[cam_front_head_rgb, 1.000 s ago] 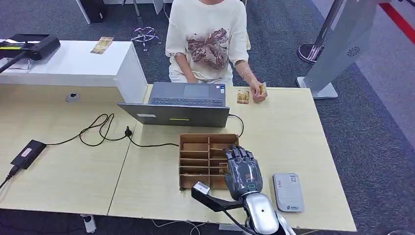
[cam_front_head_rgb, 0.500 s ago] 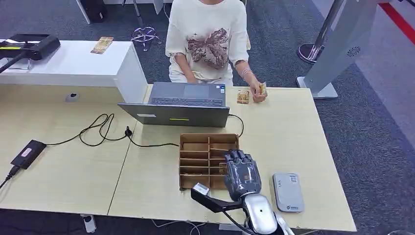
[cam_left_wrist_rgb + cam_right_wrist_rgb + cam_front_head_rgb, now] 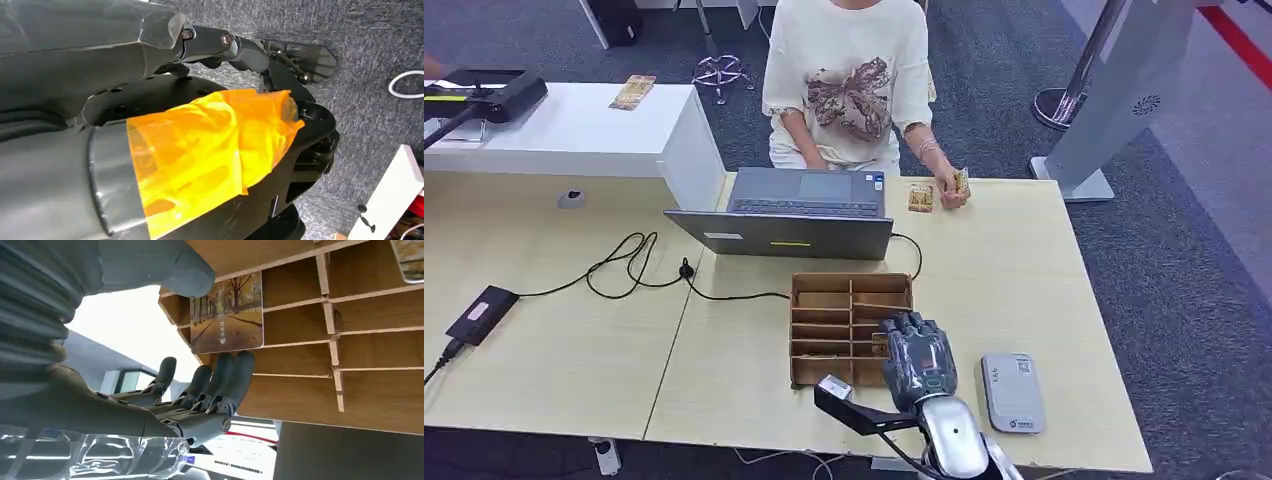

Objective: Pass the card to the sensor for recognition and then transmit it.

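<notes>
Grey carpet surrounds a pale wooden desk (image 3: 1024, 270) where the right hand (image 3: 919, 350) hangs over the near right compartments of a brown divided box (image 3: 824, 325). From the wrist camera its thumb (image 3: 192, 272) and fingertips (image 3: 240, 365) are open around a card (image 3: 227, 312) printed with an autumn avenue, the card standing in a compartment. Just right of the hand, near the desk's front edge, lies a grey card reader (image 3: 1011, 392). Beyond the box a laptop (image 3: 794, 215) faces a seated person (image 3: 849, 80), whose hand (image 3: 951, 188) holds another card at the far edge. The left hand (image 3: 240, 45) hangs over carpet; its fingers are wide apart.
</notes>
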`<action>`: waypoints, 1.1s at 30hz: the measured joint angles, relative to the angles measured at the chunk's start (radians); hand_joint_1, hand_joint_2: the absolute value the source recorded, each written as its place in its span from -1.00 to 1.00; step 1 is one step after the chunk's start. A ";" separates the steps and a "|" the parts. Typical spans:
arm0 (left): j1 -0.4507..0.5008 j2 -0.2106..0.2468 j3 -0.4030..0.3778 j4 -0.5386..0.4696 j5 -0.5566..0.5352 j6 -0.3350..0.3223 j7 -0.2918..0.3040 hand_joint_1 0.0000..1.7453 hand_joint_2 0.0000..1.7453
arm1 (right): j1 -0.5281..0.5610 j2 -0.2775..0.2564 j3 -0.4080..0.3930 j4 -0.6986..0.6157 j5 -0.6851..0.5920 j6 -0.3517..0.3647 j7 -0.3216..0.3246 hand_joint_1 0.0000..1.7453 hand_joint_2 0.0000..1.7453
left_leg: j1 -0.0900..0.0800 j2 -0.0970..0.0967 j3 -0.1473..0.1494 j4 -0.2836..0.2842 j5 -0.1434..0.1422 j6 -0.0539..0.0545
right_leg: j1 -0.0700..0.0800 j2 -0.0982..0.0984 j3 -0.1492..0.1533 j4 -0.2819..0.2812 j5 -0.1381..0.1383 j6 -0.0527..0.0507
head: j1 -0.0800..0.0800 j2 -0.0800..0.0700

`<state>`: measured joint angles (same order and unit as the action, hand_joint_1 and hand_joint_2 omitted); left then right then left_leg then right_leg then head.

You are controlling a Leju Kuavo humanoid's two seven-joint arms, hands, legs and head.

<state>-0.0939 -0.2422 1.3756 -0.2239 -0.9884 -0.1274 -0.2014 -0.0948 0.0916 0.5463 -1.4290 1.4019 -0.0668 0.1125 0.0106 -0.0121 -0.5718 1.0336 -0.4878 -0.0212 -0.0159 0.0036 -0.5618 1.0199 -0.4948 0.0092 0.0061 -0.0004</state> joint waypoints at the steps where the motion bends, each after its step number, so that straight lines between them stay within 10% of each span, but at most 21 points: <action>1: 0.000 0.000 0.000 0.000 0.001 0.000 0.000 -1.00 -1.00 | 0.000 0.000 -0.001 0.000 0.000 0.001 0.000 0.02 1.00 | 0.000 0.000 0.000 0.000 0.000 0.000 | 0.000 0.000 0.000 0.000 0.000 0.000 | 0.000 0.000; 14: -0.001 0.000 0.000 0.000 0.006 0.001 0.000 -1.00 -1.00 | 0.001 0.002 -0.005 0.000 0.000 0.003 0.000 0.56 1.00 | 0.000 0.000 0.000 0.000 0.000 0.000 | 0.000 0.000 0.000 0.000 0.000 0.000 | 0.000 0.000; 33: -0.002 0.000 0.000 0.000 0.008 0.001 0.000 -1.00 -1.00 | 0.001 0.008 -0.011 0.000 0.001 0.003 0.000 0.64 1.00 | 0.000 0.000 0.000 0.000 0.001 0.000 | 0.000 0.000 0.000 0.000 0.001 0.000 | 0.000 0.000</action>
<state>-0.0959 -0.2422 1.3756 -0.2239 -0.9800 -0.1263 -0.2014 -0.0943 0.0992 0.5352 -1.4290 1.4027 -0.0633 0.1125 0.0106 -0.0121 -0.5718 1.0336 -0.4864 -0.0209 -0.0159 0.0036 -0.5617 1.0199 -0.4935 0.0091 0.0061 0.0000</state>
